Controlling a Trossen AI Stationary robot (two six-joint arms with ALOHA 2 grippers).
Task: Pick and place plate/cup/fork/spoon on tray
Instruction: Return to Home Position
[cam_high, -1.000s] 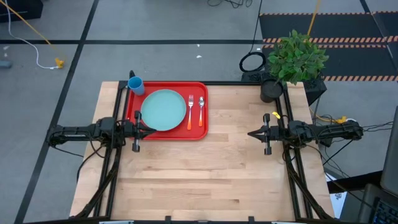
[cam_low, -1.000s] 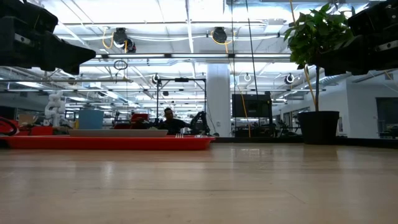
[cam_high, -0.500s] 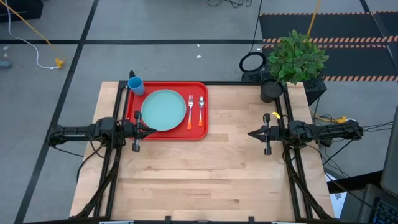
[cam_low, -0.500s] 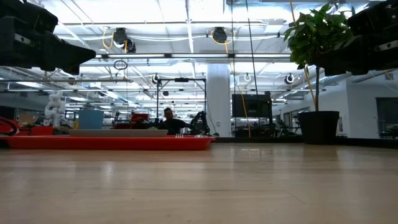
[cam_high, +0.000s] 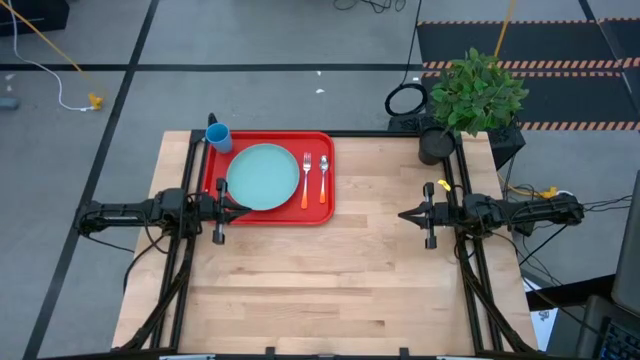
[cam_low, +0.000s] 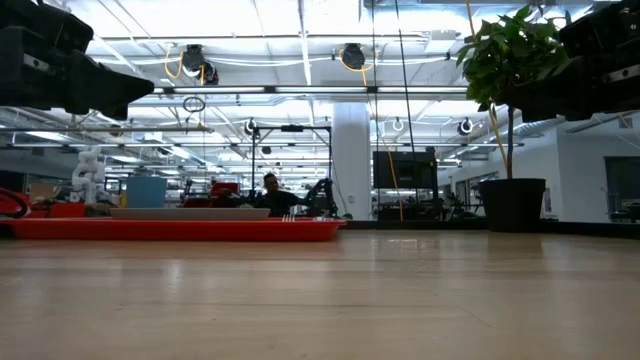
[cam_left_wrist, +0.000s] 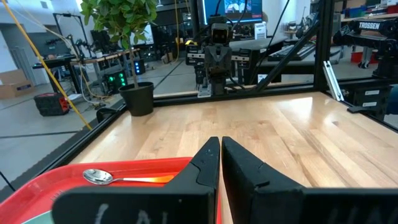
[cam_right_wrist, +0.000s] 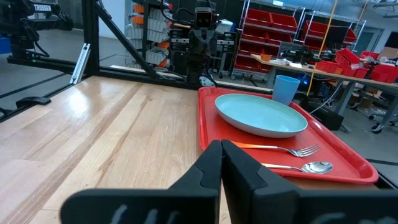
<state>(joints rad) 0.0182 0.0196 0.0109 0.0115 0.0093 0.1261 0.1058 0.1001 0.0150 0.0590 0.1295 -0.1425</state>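
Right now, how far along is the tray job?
Done: plate, fork and spoon lie on the tray, cup at its corner. In hand: nothing; the left arm and right arm have shut, empty jaws. Left: seemingly only parking.

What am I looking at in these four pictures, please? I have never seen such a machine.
It is a robot with two dark arms at a wooden table; each arm ends in a two-finger tool. One picture looks down from above, one looks level across the table, and two come from cameras on the wrists. The left tool and right tool are shut and hold nothing. On the red tray lie the plate, the fork and the spoon; the blue cup stands at its far corner. A potted plant stands by the table's corner.
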